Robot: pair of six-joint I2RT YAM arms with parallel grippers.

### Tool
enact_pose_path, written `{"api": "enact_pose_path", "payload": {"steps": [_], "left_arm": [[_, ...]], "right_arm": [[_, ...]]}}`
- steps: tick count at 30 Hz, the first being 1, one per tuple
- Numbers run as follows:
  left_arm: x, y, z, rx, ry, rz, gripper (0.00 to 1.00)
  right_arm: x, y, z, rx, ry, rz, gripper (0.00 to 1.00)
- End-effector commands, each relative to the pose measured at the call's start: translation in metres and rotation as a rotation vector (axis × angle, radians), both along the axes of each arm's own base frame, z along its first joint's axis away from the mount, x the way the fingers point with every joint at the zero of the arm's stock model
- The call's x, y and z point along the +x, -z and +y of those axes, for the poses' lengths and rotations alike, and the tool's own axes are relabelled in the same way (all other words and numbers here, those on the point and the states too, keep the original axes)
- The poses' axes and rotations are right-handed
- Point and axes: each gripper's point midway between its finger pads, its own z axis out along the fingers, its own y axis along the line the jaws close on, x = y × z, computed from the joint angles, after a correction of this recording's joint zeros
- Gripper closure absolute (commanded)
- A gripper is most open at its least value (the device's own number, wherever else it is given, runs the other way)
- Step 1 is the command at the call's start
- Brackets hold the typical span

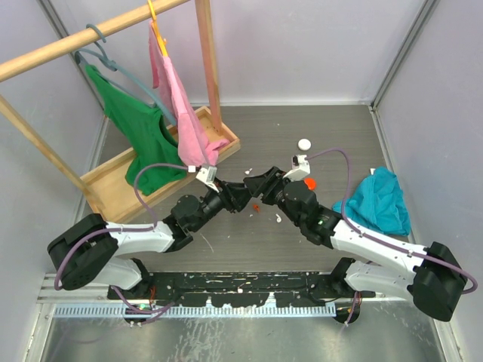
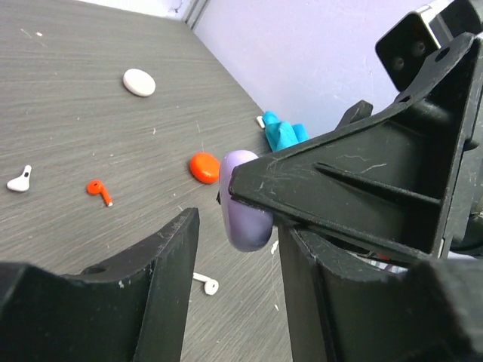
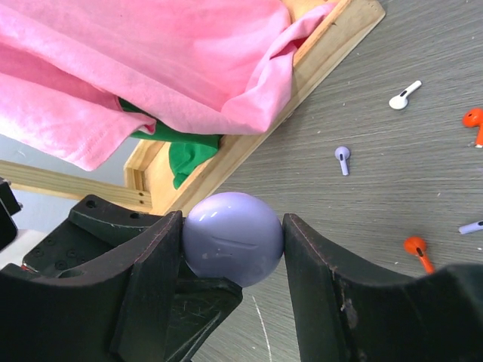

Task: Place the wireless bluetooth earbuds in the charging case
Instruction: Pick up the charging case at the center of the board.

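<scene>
right hand [image 3: 232, 226]: clamps lilac case [image 3: 234, 243] | left hand [image 2: 240, 231]: fingers apart

L arm [image 1: 143, 237], lower left, & R arm [image 1: 377, 253], lower right: wht links, blk joints, purple cables [image 1: 336, 150] looping off each. Fingers [image 2: 162, 264] matte blk plastic, scuffed, pale specks, w/ small round holes.

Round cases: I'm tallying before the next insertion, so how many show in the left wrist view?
3. A white case lies farthest back, a red case nearer, and a lilac case sits clamped in the right gripper. The gripper may hide more.
</scene>
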Motion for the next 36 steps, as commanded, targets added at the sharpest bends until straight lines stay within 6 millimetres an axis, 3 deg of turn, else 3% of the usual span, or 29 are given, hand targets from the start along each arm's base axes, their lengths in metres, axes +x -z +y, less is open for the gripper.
{"api": "enact_pose_path", "payload": {"steps": [1,6,11,17,21,24,30,36], "left_arm": [[0.003,-0.038,0.003,-0.091,-0.027,-0.118,0.52],[0.004,-0.035,0.003,-0.085,-0.031,-0.115,0.56],[0.006,-0.030,0.006,-0.078,-0.048,-0.105,0.74],[0.004,-0.020,0.010,-0.062,-0.051,-0.093,0.85],[0.001,-0.011,0.018,-0.059,-0.036,-0.083,0.85],[-0.002,-0.009,0.022,-0.066,0.021,-0.081,0.85],[-0.014,-0.016,0.029,-0.080,0.144,-0.115,0.85],[-0.016,-0.025,0.043,-0.094,0.212,-0.143,0.86]], "right_arm": [[0.001,-0.011,0.004,0.062,0.008,-0.022,0.53],[0.000,-0.011,0.005,0.064,0.001,-0.023,0.53],[-0.001,-0.007,0.008,0.054,-0.015,-0.018,0.50],[-0.002,-0.012,0.011,0.039,-0.043,-0.059,0.39],[-0.004,-0.030,0.008,-0.023,-0.082,-0.171,0.25],[-0.008,-0.045,0.006,-0.055,-0.140,-0.264,0.21],[-0.013,-0.061,0.007,-0.091,-0.354,-0.412,0.19],[-0.030,-0.064,0.009,-0.133,-0.603,-0.551,0.19]]}}
